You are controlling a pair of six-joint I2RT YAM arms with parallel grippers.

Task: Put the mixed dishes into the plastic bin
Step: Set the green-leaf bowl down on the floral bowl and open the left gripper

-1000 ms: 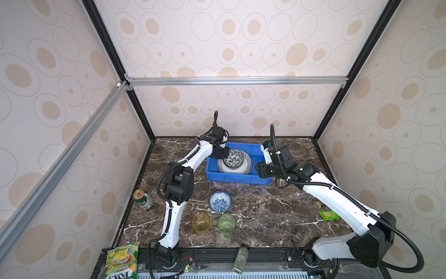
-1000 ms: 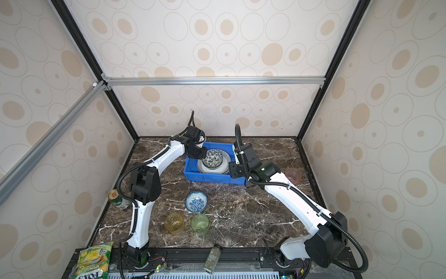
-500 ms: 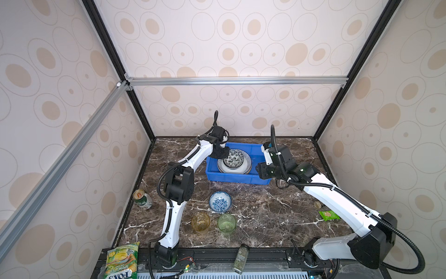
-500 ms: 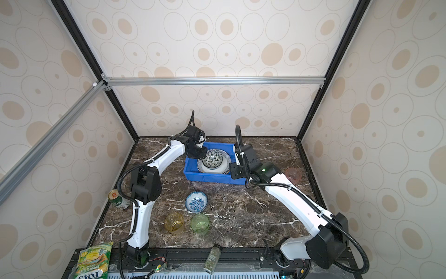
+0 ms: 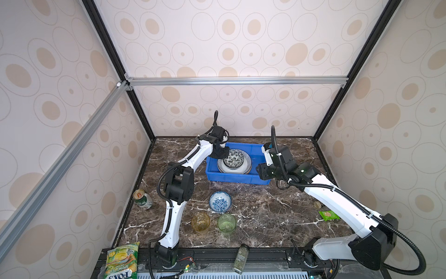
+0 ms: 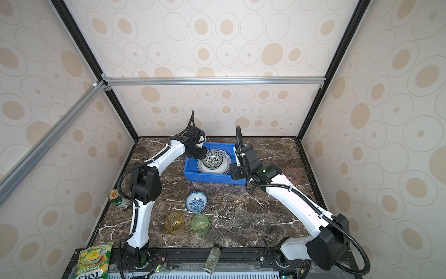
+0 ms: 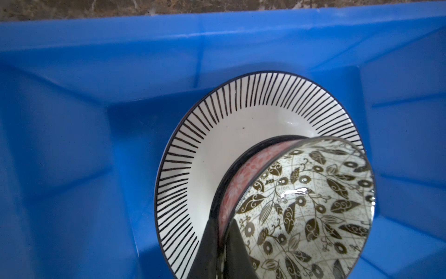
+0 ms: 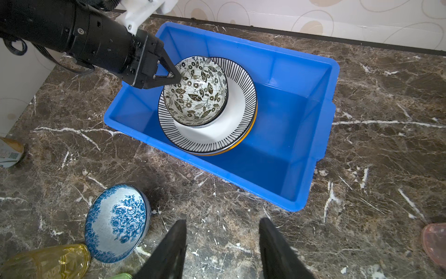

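Observation:
The blue plastic bin (image 5: 237, 180) (image 6: 210, 177) stands at the back of the marble table. In it a striped-rim plate (image 8: 217, 137) (image 7: 217, 145) tops a stack of plates. A black-white floral bowl (image 5: 233, 158) (image 6: 212, 158) (image 8: 195, 91) sits in a dark-rimmed pink bowl on that plate. My left gripper (image 8: 177, 78) (image 7: 223, 229) is shut on the bowl's rim, one finger inside and one outside. My right gripper (image 8: 222, 241) (image 5: 261, 172) hangs open over bare table by the bin's near right corner. A blue floral bowl (image 5: 219, 201) (image 8: 117, 222), a yellow tumbler (image 5: 200, 222) and a green tumbler (image 5: 226, 223) stand in front.
A pink tumbler (image 6: 293, 174) (image 8: 434, 244) stands right of the bin, behind the right arm. A tin can (image 5: 142, 198) lies at the left edge. A spice jar (image 5: 240, 258) and a snack bag (image 5: 121, 263) lie along the front rail, a green packet (image 5: 328, 215) at the right.

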